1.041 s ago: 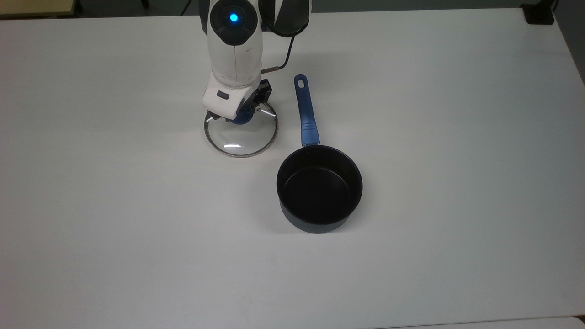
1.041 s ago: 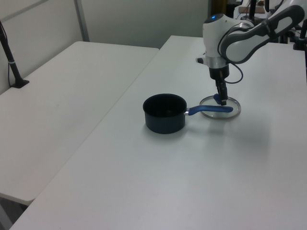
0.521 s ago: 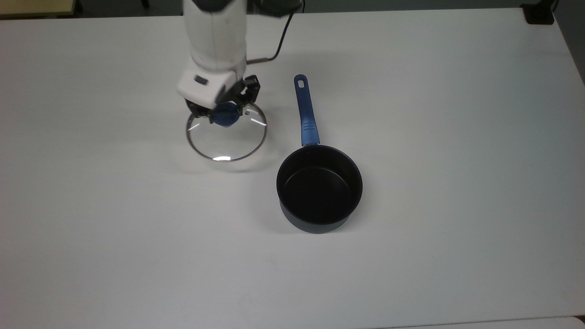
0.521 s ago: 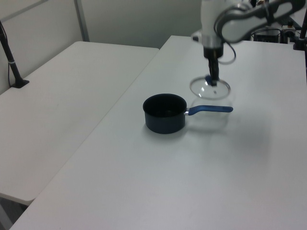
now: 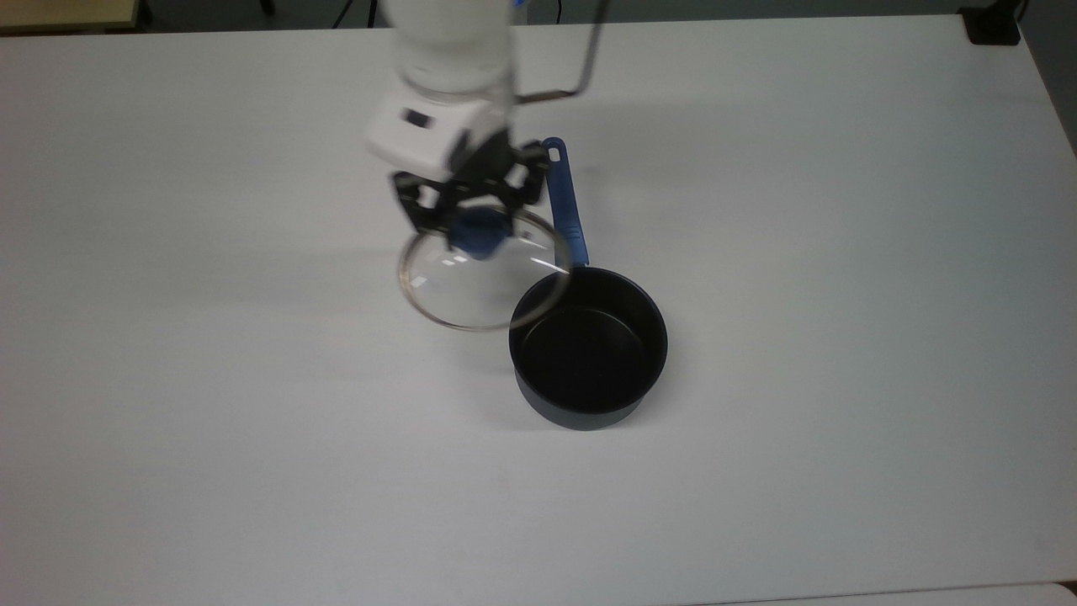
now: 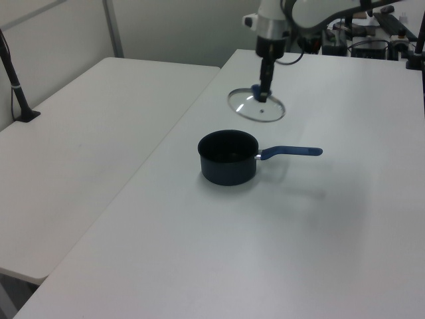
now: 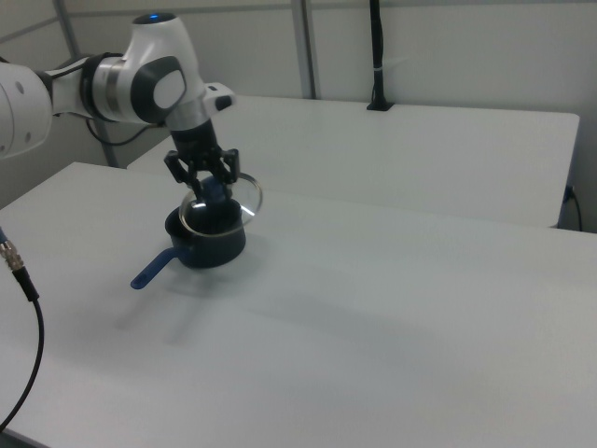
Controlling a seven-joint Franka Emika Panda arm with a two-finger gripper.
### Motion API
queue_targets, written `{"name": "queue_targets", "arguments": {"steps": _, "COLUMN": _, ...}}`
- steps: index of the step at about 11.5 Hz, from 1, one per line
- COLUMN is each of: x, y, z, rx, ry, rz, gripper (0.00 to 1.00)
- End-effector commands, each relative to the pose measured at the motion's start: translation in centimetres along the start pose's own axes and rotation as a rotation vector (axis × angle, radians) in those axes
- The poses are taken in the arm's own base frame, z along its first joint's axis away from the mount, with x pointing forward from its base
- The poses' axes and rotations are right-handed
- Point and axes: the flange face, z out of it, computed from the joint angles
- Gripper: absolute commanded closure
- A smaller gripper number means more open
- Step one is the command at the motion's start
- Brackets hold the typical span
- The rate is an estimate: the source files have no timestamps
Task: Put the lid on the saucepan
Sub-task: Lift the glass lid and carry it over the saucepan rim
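The clear glass lid (image 5: 471, 290) with its blue knob (image 5: 481, 233) hangs in the air, slightly tilted. My gripper (image 5: 476, 220) is shut on the knob from above. In the top view the lid's lower right edge overlaps the rim of the dark saucepan (image 5: 589, 353), which stands upright on the white table (image 5: 841, 337). Its blue handle (image 5: 562, 198) points toward the top view's top, just right of the gripper. In the left view the lid (image 6: 257, 107) floats above and behind the saucepan (image 6: 228, 158). From the right view, the lid (image 7: 224, 213) hovers just over the saucepan (image 7: 211, 247).
A second white table (image 6: 86, 133) adjoins in the left view's left, with a black post (image 6: 16, 86) on it. A black fixture (image 5: 993, 25) sits at the table's corner in the top view's upper right. A loose cable (image 7: 23, 280) hangs at the right view's left.
The gripper has lifted the lid off the table, higher than half a second ago, and carried it toward the saucepan, to the top view's right. The saucepan has not moved.
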Motion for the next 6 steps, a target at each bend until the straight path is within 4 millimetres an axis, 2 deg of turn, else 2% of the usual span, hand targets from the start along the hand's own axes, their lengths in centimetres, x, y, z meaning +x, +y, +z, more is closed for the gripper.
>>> {"name": "queue_targets", "arguments": {"steps": 1, "x": 3.7, "y": -5.4, "z": 1.3, "rx": 0.004, "ry": 0.087, "rz": 0.038, "gripper": 0.52}}
{"name": "queue_targets", "arguments": {"steps": 2, "x": 4.2, "y": -7.1, "z": 2.4, "rx": 0.006, "ry": 0.091, "rz": 0.037, "gripper": 0.52}}
{"name": "queue_targets", "arguments": {"steps": 5, "x": 5.1, "y": -8.9, "z": 4.7, "rx": 0.007, "ry": 0.085, "rz": 0.032, "gripper": 0.52}}
{"name": "queue_targets", "arguments": {"steps": 6, "x": 5.4, "y": -9.3, "z": 4.7, "rx": 0.007, "ry": 0.106, "rz": 0.031, "gripper": 0.52}}
